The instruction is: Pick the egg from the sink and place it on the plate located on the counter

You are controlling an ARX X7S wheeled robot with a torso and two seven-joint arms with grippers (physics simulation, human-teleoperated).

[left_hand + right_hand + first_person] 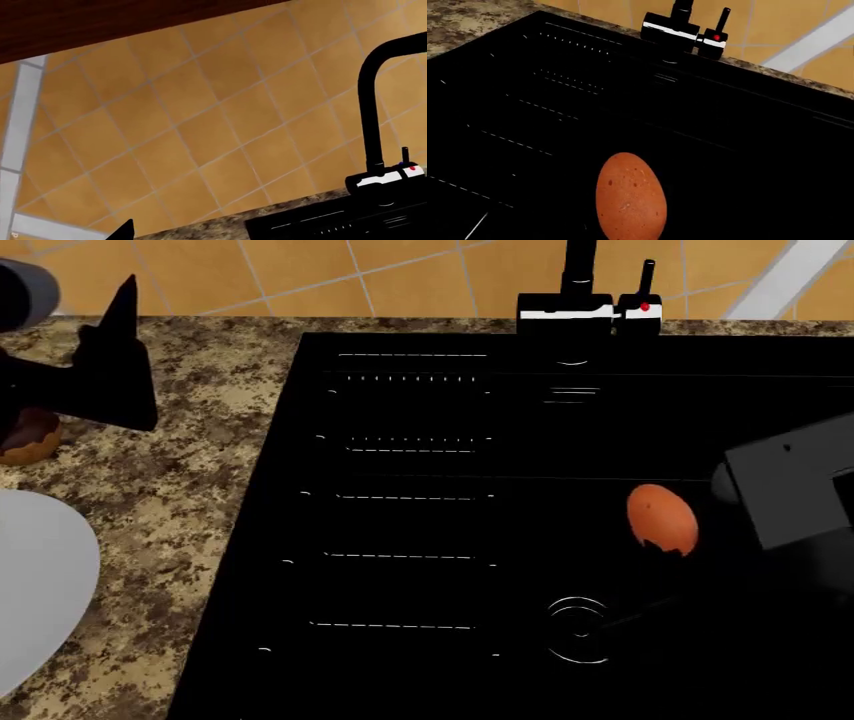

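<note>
- The egg [661, 517] is upright over the black sink [414, 540], above the drain ring [579, 628] and near the basin's right side.
- The right gripper [663, 552] is showing dark tips at the egg's lower end; whether its jaws are pinching it I cannot tell.
- The left gripper [114, 350] is hovering over the speckled surface [187, 490]; its jaws' state is unclear.
- The plate [34, 590] is lying on the surface, left of the sink, near a doughnut [27, 437].

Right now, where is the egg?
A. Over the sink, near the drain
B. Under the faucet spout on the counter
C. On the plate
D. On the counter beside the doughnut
A: the head view shows the egg up over the black sink, just above the drain ring, while the plate sits bare on the counter at the left.
</note>
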